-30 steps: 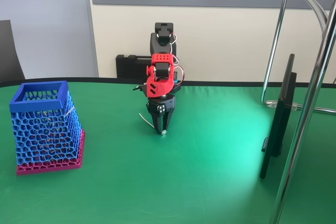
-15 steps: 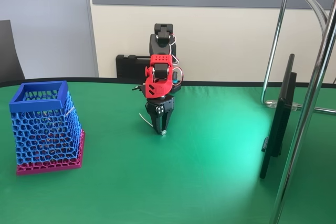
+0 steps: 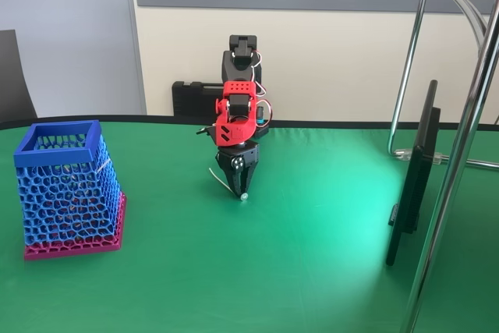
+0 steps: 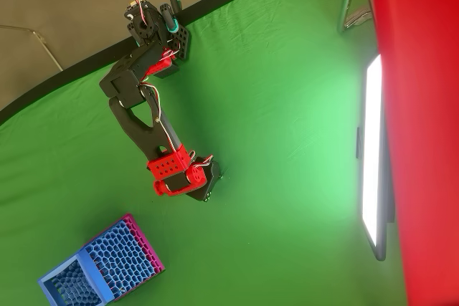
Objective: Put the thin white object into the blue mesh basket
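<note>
Green cloth covers the table (image 3: 312, 271), and on it a red and black arm (image 3: 238, 115) reaches down from its base at the far edge, near the middle of that edge in the fixed view. Its gripper (image 3: 241, 189) points straight down with the fingertips at or just above the cloth. The jaws look nearly closed around the lower end of the strand (image 3: 220, 180), a thin white curved line that rises out to the left of the fingers in the fixed view; whether they truly pinch it is too fine to tell. A tiny pale bead sits at the fingertips, touching or just beside them on the cloth.

From overhead the arm (image 4: 147, 130) stretches from the table's upper-left edge toward the centre, and the gripper (image 4: 208, 190) is seen from above, so its jaws are hidden; the strand is too thin to make out there.

Well apart from the gripper, the basket (image 3: 69, 185) stands upright near the left edge in the fixed view, blue lattice walls under a solid blue square rim, on a magenta base plate. Overhead, the basket (image 4: 100, 266) lies near the lower-left corner of the picture.

At the right side of the table a dark flat monitor (image 3: 417, 173) stands edge-on, next to chrome stand tubes (image 3: 460, 154). Overhead, the monitor (image 4: 373, 155) glows white.
</note>
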Tool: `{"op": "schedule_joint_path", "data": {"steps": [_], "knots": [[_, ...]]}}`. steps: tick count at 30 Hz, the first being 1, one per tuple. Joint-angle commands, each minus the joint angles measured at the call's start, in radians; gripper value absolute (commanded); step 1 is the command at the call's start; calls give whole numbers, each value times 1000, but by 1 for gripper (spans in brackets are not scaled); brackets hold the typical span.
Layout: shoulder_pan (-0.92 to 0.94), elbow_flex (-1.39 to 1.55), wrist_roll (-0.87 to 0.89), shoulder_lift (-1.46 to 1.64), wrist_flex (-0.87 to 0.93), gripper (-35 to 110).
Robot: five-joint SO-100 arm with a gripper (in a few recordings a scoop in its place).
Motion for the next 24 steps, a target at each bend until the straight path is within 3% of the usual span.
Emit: {"op": "schedule_joint_path", "data": {"steps": [1, 24], "knots": [[3, -34, 3, 5, 3, 8], [14, 9, -38, 133, -11, 6]]}}
